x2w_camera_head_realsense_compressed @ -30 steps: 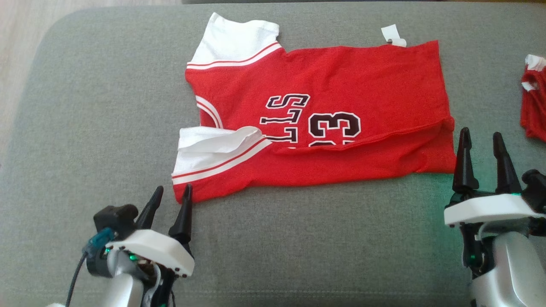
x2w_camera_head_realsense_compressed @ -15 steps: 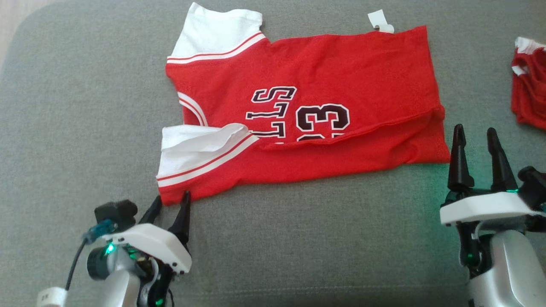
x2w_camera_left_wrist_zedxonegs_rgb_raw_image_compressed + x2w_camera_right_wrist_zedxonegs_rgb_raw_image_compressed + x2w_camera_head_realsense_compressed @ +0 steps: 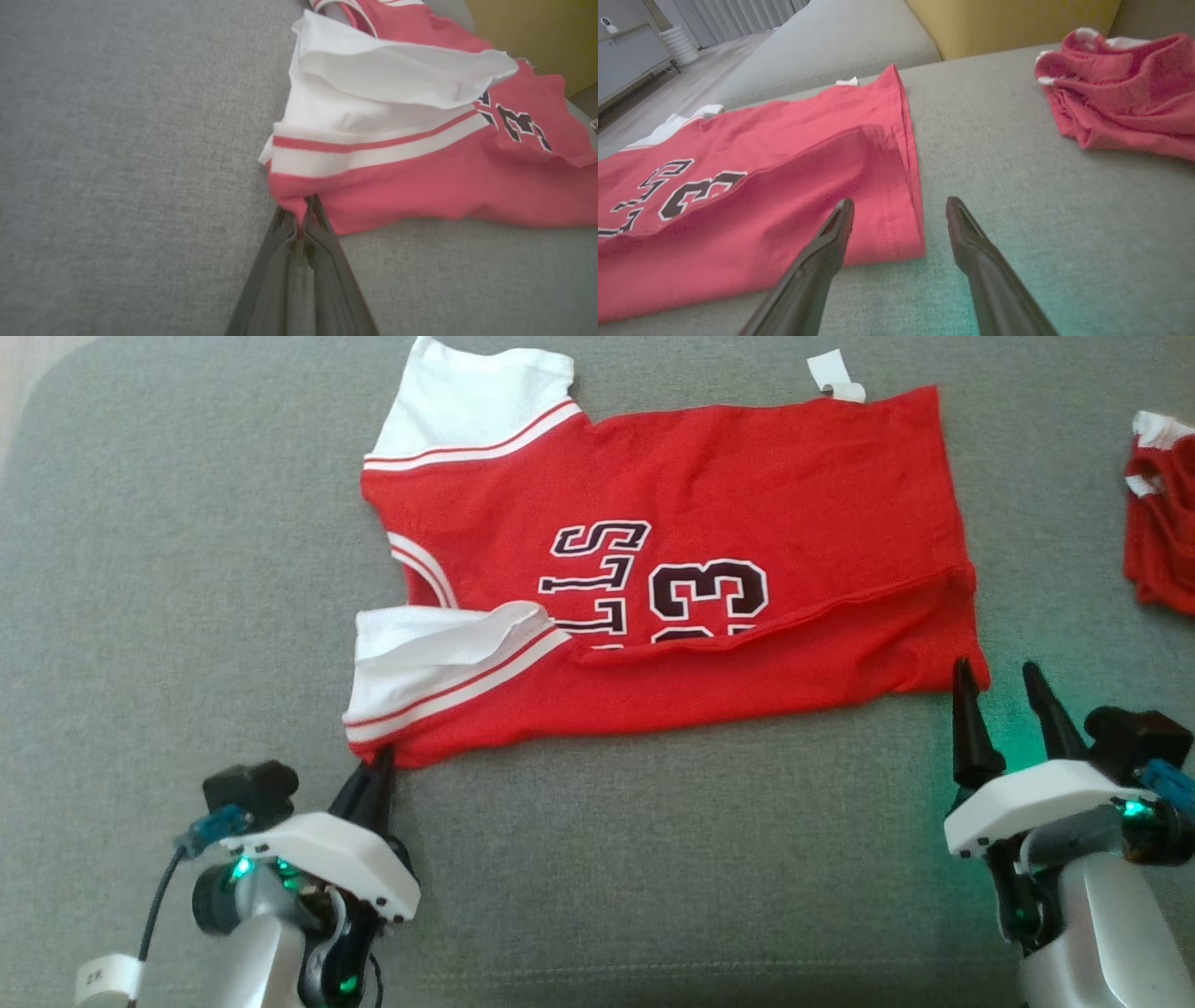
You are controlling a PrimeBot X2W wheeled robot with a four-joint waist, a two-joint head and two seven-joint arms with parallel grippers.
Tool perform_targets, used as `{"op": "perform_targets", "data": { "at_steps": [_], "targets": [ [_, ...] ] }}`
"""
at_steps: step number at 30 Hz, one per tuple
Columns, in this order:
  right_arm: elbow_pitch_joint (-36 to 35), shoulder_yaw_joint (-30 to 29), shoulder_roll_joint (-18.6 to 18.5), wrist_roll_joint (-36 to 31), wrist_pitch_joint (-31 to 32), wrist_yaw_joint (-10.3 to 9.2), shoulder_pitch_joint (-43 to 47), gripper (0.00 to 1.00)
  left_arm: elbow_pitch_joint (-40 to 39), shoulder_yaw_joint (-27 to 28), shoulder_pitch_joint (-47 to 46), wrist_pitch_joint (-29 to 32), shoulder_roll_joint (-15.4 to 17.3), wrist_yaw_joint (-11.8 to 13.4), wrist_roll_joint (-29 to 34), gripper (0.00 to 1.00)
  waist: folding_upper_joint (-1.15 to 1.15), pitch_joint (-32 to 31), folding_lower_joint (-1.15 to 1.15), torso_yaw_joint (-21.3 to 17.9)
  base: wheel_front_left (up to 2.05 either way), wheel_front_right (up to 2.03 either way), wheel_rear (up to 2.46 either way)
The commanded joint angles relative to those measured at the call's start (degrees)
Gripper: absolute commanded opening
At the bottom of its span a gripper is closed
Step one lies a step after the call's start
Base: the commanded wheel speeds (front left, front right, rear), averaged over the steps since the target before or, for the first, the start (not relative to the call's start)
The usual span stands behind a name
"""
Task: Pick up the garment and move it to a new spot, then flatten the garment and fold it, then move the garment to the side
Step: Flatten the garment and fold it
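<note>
The garment (image 3: 700, 495) lies on the grey cushion, a red jersey with white sleeves and black print, its near long edge folded over itself. My left gripper (image 3: 381, 763) is shut on the garment's near left corner, just below the striped sleeve trim. In the left wrist view the left gripper (image 3: 303, 210) pinches the red fabric of the garment (image 3: 420, 177). My right gripper (image 3: 997, 672) stands open at the near right corner. In the right wrist view the right gripper (image 3: 900, 205) straddles the hem corner of the garment (image 3: 761, 140), its left fingertip over the cloth.
A smaller red mesh garment (image 3: 1162, 551) with white edging lies bunched at the right edge, also seen as a heap (image 3: 1125, 102) in the right wrist view. The grey cushion (image 3: 653, 859) stretches wide in front. A yellow backrest (image 3: 1008, 23) rises behind. Floor (image 3: 14, 373) shows far left.
My left gripper has reached the near left corner and shut on it. The right gripper has shifted left and nearer, to the near right corner, still open. The camera dipped slightly.
</note>
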Motion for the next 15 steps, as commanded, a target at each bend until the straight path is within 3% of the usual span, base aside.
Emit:
{"op": "perform_targets", "data": {
  "at_steps": [1, 13, 15],
  "targets": [
    [-0.79, 0.84, -0.29, -0.68, 0.81, 0.37, -1.02, 1.0, -2.72, 1.54, -1.56, -0.92, 0.51, 0.13, -0.1, 0.0, 0.0, 0.05, 0.0, 0.28, 0.0, 0.0, 0.0],
    [8.97, -0.39, -0.29, -1.9, 5.22, 0.37, -6.04, 0.98, -8.66, 1.38, -1.64, -3.71, 0.26, 1.21, -0.09, 0.0, 0.0, 0.73, 0.0, 2.96, 0.0, 0.0, 0.0],
    [10.28, -0.06, -0.29, -1.73, 5.93, 0.37, -6.5, 0.62, -9.11, 1.2, -1.56, -4.09, 0.21, 1.33, -0.03, 0.0, 0.0, 0.71, 0.0, 3.28, 0.0, 0.0, 0.0]
  ]
}}
